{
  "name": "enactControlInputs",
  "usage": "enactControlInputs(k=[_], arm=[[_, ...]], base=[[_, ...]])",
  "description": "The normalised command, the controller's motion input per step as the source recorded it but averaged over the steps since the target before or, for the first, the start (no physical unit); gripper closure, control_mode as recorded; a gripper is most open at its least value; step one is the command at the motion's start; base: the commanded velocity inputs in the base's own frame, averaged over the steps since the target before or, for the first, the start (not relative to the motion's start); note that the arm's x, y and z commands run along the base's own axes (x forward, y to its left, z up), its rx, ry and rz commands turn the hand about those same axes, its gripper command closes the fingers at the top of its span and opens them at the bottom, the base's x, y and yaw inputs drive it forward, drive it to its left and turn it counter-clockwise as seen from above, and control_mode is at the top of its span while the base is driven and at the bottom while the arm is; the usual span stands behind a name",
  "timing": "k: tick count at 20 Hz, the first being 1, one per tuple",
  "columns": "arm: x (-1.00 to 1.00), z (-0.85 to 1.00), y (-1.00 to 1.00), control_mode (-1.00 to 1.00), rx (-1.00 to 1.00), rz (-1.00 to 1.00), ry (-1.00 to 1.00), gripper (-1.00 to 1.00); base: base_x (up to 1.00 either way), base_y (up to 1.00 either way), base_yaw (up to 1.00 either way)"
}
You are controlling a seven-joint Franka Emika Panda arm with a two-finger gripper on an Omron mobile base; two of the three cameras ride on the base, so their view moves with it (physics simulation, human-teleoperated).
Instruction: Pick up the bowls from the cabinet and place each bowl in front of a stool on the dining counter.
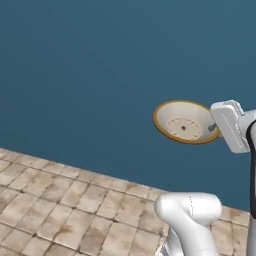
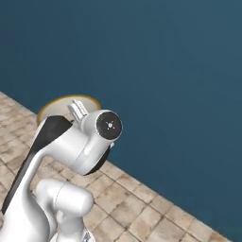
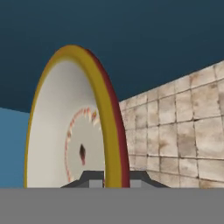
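The jaws [image 3: 113, 177] pinch shut on the rim of the cream-white bowl [image 1: 184, 122], held tilted on edge and empty, above the tiled floor [image 1: 60, 205].

Blue wall [image 1: 100, 60] across the upper part of both base views, plain, deep teal-blue, no doors, windows or fittings visible on it. Slightly lighter toward upper left in left base view, darker toward lower right. Tiled floor [image 1: 60, 210] below: square beige-tan stone tiles, mottled brown stains, dark grout lines. Wall meets floor along a straight diagonal line, falling to the right in both base views. In hand view, same floor seen rolled, rising at right side as a tiled plane [image 3: 183, 131]; wall dark blue along top, a lighter blue patch at lower left. Even, diffuse light; no sharp shadows on tiles.
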Motion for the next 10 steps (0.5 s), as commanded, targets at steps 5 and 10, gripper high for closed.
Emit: enactControlInputs(k=[5, 10], arm=[[0.00, 0.00, 0.00, 1.00, 0.00, 0.00, 0.00, 1.00], [0.00, 0.00, 0.00, 1.00, 0.00, 0.00, 0.00, 1.00]], base=[[1.00, 0.42, 0.51], [1.00, 0.42, 0.53]])
